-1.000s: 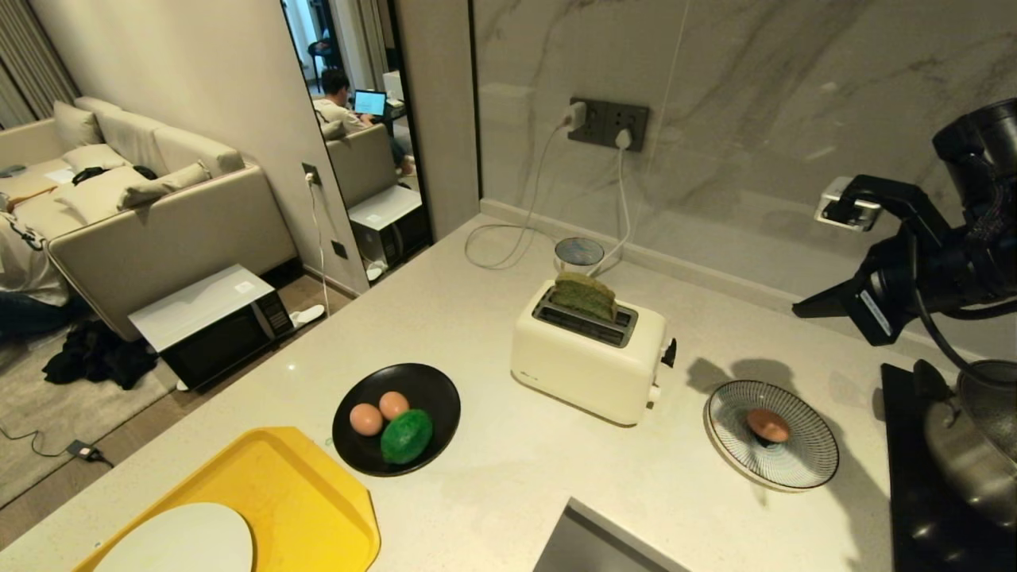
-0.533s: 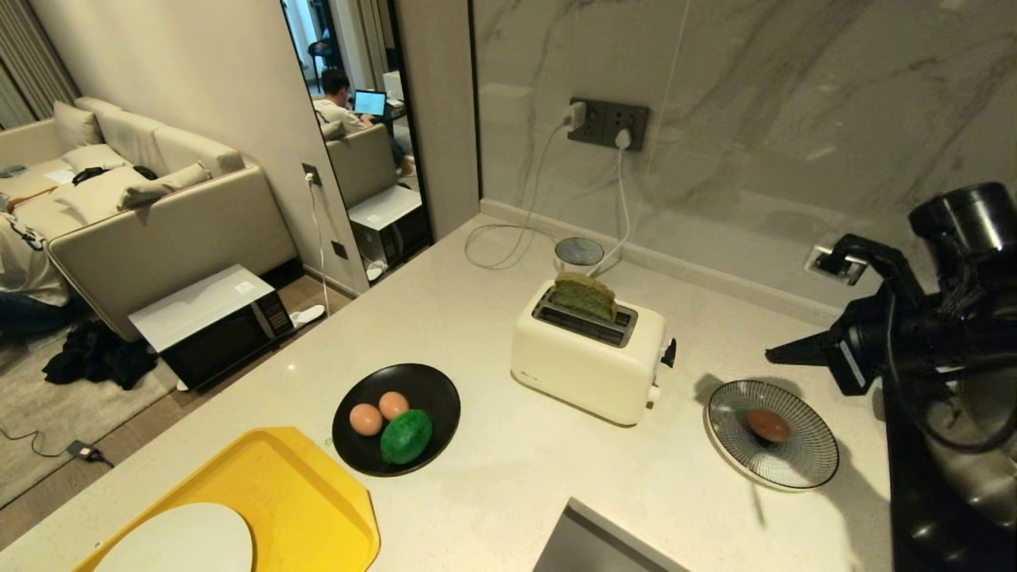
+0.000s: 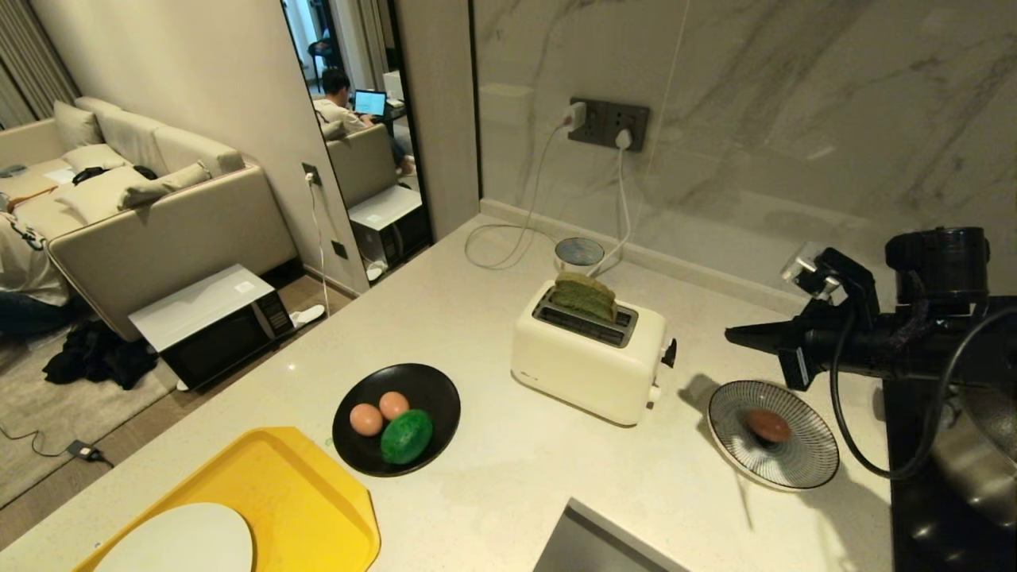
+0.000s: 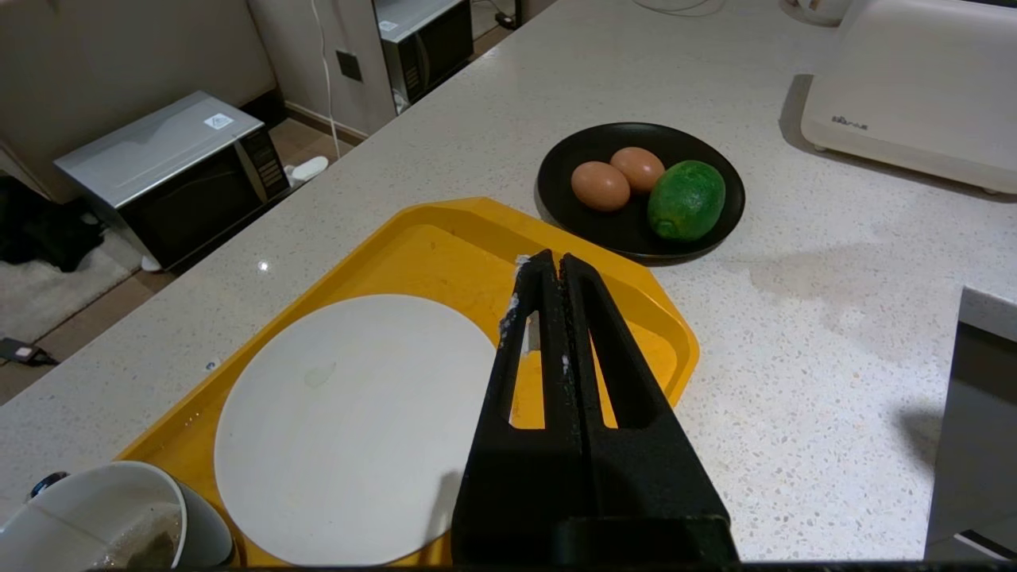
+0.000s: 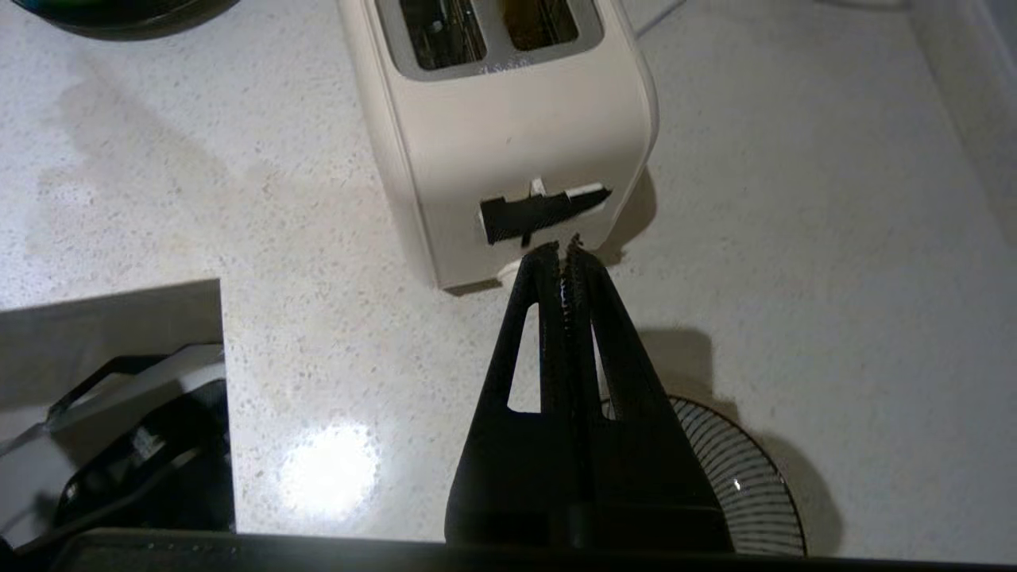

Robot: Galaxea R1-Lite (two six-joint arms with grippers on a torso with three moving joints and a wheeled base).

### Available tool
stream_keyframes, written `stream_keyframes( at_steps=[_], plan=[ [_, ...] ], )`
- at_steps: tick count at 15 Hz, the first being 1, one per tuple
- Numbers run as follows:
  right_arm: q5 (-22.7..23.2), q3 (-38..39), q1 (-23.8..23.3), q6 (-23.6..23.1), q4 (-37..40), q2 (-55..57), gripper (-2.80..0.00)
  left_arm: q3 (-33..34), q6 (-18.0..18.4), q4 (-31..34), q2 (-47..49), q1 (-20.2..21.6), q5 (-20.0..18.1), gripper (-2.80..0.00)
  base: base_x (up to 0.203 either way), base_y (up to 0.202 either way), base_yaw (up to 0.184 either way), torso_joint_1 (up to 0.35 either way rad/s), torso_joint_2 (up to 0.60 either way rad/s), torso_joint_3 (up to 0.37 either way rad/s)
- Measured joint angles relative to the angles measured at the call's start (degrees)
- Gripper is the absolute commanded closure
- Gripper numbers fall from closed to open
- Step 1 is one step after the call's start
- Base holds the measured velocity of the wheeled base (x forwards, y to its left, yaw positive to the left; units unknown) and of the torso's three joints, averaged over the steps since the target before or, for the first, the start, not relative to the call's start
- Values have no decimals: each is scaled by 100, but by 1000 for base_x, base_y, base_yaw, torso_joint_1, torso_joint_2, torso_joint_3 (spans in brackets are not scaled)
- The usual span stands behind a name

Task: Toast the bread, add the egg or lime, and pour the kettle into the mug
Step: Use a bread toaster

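Right gripper [image 3: 735,335] lowered toward the toaster [image 3: 584,361] lever [image 5: 540,213], jaws pressed together, empty.

Over the last second I brought the right arm down from high by the wall to level above the striped plate [image 3: 810,469], tips facing the lever; I judged toasting not yet started. The bread [image 3: 585,295] stood tall in the rear slot. One egg [image 3: 768,425] lay on that plate. Left gripper [image 4: 552,262] hung closed over the tray [image 4: 445,238].
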State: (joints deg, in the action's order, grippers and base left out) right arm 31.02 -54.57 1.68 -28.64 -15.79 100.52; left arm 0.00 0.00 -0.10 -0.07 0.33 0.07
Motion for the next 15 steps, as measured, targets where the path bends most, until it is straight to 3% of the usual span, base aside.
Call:
stream_keyframes(
  at_steps=[7,15],
  plan=[
    [-40,-545,235,-368,-35,794,0,0,-2,5,0,0,-2,0,0,0,0,0,0,0],
    [-137,-1039,546,-385,-37,1415,0,0,0,2,0,0,0,0,0,0,0,0,0,0]
  ],
)
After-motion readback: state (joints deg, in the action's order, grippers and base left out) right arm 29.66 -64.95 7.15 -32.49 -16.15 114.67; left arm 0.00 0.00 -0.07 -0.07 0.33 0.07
